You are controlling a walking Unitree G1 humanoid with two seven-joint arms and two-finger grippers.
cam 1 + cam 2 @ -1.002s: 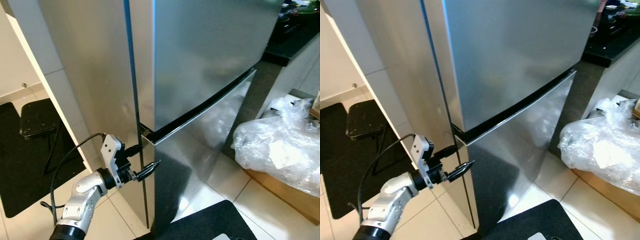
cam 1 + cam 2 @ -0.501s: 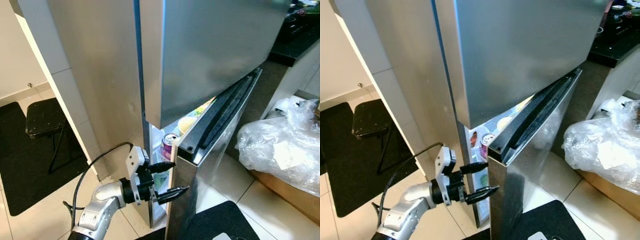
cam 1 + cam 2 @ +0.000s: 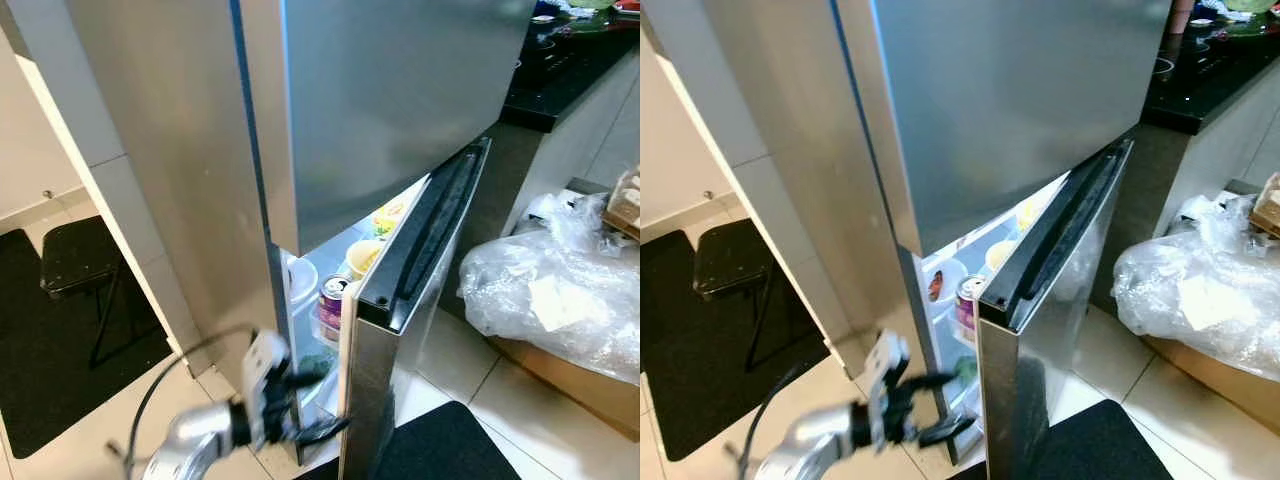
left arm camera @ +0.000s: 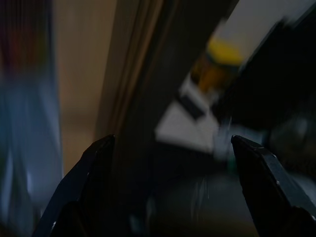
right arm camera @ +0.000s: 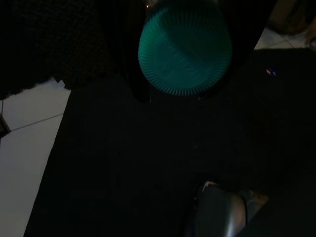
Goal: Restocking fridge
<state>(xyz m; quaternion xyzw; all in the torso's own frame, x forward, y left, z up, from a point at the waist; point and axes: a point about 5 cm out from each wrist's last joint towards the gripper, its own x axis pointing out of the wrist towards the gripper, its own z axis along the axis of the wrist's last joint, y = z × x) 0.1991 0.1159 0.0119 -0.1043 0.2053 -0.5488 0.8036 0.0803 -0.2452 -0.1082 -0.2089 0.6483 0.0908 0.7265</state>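
Steel fridge [image 3: 390,110] on pale tile; lower door [image 3: 400,330] ajar, can [image 3: 331,298] on shelf inside. Left gripper [image 3: 305,405] blurred at door gap, fingers spread. Right gripper [image 5: 185,94] pinching green-lidded bottle [image 5: 185,49]. Black mat [image 3: 450,450] below fridge, plastic bag [image 3: 545,300] right of it.

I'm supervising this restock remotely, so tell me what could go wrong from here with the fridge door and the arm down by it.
1. The left tool, fingers spread, sits in the gap beside the half-open lower stainless-steel fridge door; if the door swings back it could get pinched.
2. The purple drink can stands near the shelf front by that gap; a reaching finger might knock it over.
3. The right tool grips a bottle with a teal ribbed lid, so it probably cannot steady the door.
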